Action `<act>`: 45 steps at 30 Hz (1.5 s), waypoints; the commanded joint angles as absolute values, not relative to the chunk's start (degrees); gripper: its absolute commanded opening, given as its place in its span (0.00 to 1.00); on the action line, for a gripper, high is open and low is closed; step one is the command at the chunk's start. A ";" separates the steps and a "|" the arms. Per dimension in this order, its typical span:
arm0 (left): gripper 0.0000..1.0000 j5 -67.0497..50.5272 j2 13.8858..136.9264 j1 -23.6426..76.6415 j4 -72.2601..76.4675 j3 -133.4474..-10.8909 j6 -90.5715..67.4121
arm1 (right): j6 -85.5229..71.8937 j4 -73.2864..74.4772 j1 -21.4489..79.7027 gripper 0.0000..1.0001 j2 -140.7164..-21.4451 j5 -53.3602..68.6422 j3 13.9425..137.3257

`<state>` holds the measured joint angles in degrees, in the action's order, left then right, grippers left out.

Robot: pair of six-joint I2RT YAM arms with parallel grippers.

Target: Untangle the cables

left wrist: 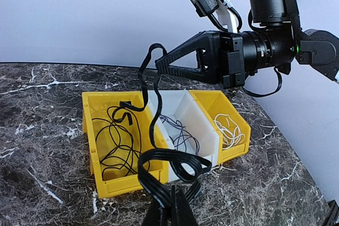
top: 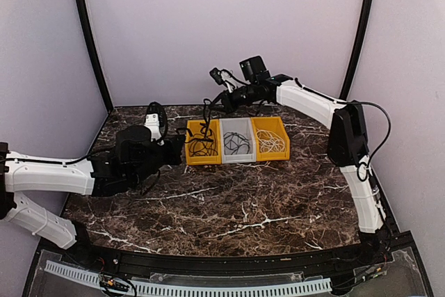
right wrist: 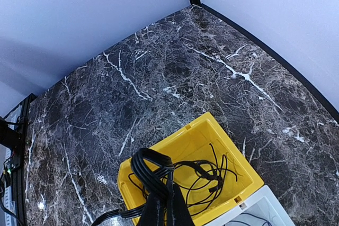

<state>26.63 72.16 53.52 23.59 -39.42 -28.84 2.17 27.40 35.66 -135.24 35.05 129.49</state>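
Both grippers are pinched on one thick black bundle of cable strands (left wrist: pixel 169 157), strung between them. My left gripper (left wrist: pixel 172 205) is shut on its lower loop, near the left end of the bins. My right gripper (left wrist: pixel 159 63) is shut on the upper end above the left yellow bin (left wrist: pixel 127 183). In the right wrist view that gripper (right wrist: pixel 170 207) clamps the bundle's loop (right wrist: pixel 148 165) over the bin. Thin black cable loops (left wrist: pixel 114 141) lie in the left yellow bin. A dark cable (left wrist: pixel 180 133) lies in the white bin (left wrist: pixel 204 123), and a white cable (left wrist: pixel 229 130) in the right yellow bin (left wrist: pixel 241 125).
The three bins stand side by side at the middle back of the marble table (top: pixel 229 199). The left arm (top: pixel 49 172) reaches in from the left and the right arm (top: pixel 313 102) from the back right. Walls close in behind and at both sides.
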 commanded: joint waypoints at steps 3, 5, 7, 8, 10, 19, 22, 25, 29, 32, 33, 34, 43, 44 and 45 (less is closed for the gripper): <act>0.00 27.00 74.88 51.16 22.50 -43.54 -30.32 | 1.69 26.45 36.59 0.00 -141.08 32.43 131.56; 0.00 27.13 76.86 49.74 21.63 -45.08 -31.11 | 1.93 26.60 37.10 0.00 -142.17 32.31 131.15; 0.00 27.28 77.77 49.20 21.31 -46.68 -30.99 | 1.93 26.57 37.45 0.01 -142.73 32.28 130.48; 0.00 27.74 78.75 48.69 21.28 -47.75 -30.75 | 2.05 26.81 37.72 0.02 -143.07 32.07 130.40; 0.00 27.58 80.49 47.75 21.80 -49.28 -29.91 | 2.44 27.27 38.00 0.10 -143.85 31.82 130.46; 0.00 24.80 90.27 42.87 20.60 -57.42 -26.20 | 3.24 26.32 36.07 0.47 -134.34 30.01 123.51; 0.00 25.42 91.80 42.02 20.31 -58.96 -24.90 | 3.90 25.64 35.20 0.52 -129.40 29.53 118.67; 0.00 26.25 93.11 40.83 20.23 -61.13 -22.10 | 4.80 27.00 33.89 0.53 -124.91 28.82 116.18; 0.00 26.23 96.19 39.02 20.11 -65.18 -17.43 | 5.36 26.28 31.19 0.54 -117.69 28.95 109.07; 0.00 27.57 100.66 37.79 20.28 -68.84 -12.87 | 7.23 25.97 29.27 0.54 -111.20 28.81 102.85; 0.00 28.37 101.57 37.62 20.14 -70.91 -9.90 | 7.90 26.04 28.37 0.54 -108.78 28.61 100.71; 0.00 30.14 103.13 37.29 20.61 -71.93 -8.20 | 8.63 26.14 27.63 0.55 -106.40 28.24 98.49; 0.00 26.06 110.02 37.09 20.26 -77.29 7.11 | 13.68 25.53 21.56 0.55 -86.00 24.33 77.30; 0.00 24.55 109.73 37.22 19.83 -76.25 5.69 | 13.94 25.01 20.90 0.56 -83.89 24.06 74.84; 0.00 23.35 109.44 37.24 19.58 -75.70 4.73 | 14.50 24.47 20.34 0.56 -81.64 23.65 72.68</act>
